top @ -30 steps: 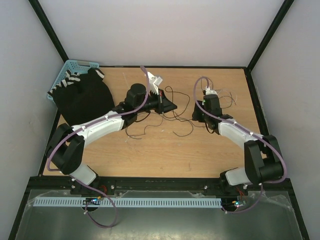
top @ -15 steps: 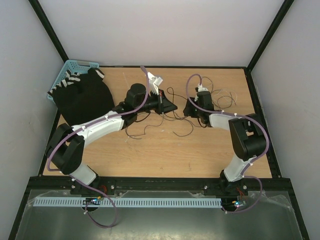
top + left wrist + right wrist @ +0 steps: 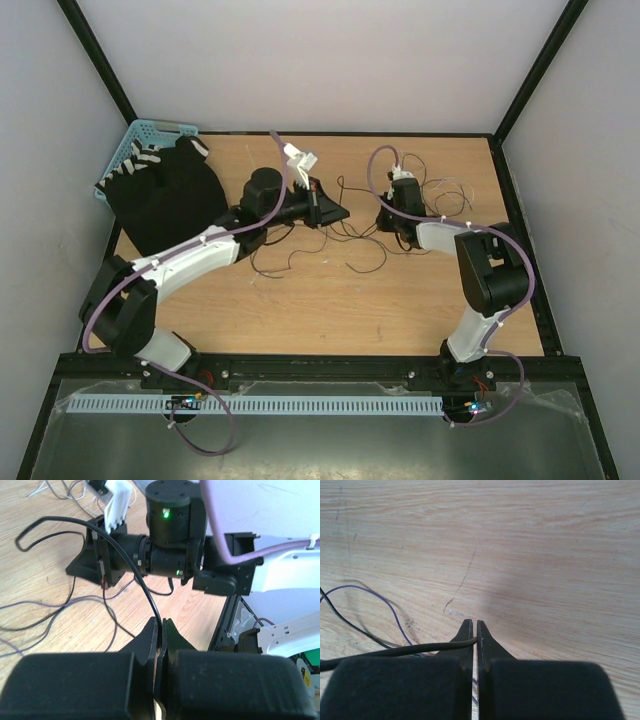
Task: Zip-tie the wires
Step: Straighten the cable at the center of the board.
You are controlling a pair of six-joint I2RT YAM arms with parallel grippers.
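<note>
left pincer point(image 3: 159, 626) pinching wires point(image 3: 149, 596), ends cropped

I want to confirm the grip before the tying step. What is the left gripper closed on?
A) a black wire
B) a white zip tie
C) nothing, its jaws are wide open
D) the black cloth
A: in the left wrist view, the left gripper has its jaws pressed together on a black wire that arcs down across the wooden table and runs straight in between them.
</note>
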